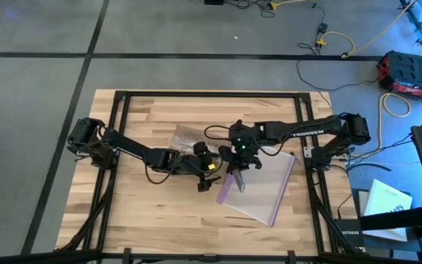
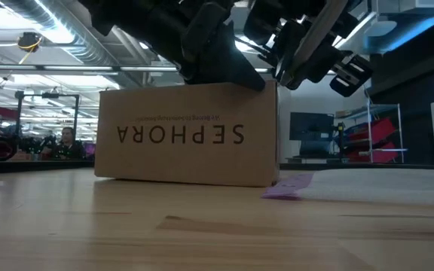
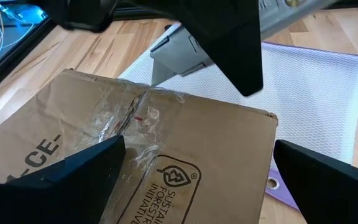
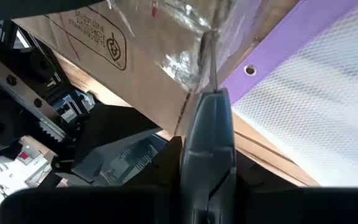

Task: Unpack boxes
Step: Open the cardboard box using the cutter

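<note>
Near the middle of the wooden table (image 1: 123, 198) a brown cardboard box (image 2: 187, 132) is seen, still closed, with its black lettering shown upside down in the low view. Clear tape (image 3: 126, 121) is stuck over the seam on its top. A see-through bag with a purple edge (image 1: 262, 187) is laid just beside the box, touching or almost touching it. The right gripper (image 4: 209, 186) is squeezed shut on a small grey cutting tool (image 4: 209, 134), and the thin blade is held right at the taped seam. The left gripper (image 3: 197, 165) is spread wide apart over the top of the box, and nothing is being held by it. The box is judged to be light and stiff, so it could be pushed along the smooth wood when the blade is pulled. It should be held by its two long sides, or pressed down on the flat top, away from the seam. The tape looks shiny and crinkled, so it may be slippery. The flaps are best taken by their free edges once the tape is cut.
</note>
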`<action>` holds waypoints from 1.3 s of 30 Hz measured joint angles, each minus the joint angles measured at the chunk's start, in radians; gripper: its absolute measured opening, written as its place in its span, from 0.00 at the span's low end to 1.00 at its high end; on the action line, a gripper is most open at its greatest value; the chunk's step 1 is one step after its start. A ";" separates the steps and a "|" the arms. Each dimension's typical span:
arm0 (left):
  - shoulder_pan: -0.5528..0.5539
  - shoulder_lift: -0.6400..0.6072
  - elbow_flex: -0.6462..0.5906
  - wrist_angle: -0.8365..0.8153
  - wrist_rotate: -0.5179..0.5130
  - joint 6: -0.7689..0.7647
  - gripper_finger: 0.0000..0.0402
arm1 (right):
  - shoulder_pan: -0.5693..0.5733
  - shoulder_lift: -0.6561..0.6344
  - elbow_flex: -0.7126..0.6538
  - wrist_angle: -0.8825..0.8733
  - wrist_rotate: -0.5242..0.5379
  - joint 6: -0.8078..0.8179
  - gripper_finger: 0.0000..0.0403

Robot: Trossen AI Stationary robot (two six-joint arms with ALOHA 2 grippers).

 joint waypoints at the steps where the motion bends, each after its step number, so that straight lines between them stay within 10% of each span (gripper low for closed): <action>1: 0.000 0.000 0.000 0.000 0.000 0.000 1.00 | 0.000 0.009 0.000 0.011 -0.003 0.001 0.13; 39: 0.005 0.000 0.001 0.001 0.003 0.008 1.00 | 0.000 0.032 0.001 0.053 -0.097 0.021 0.13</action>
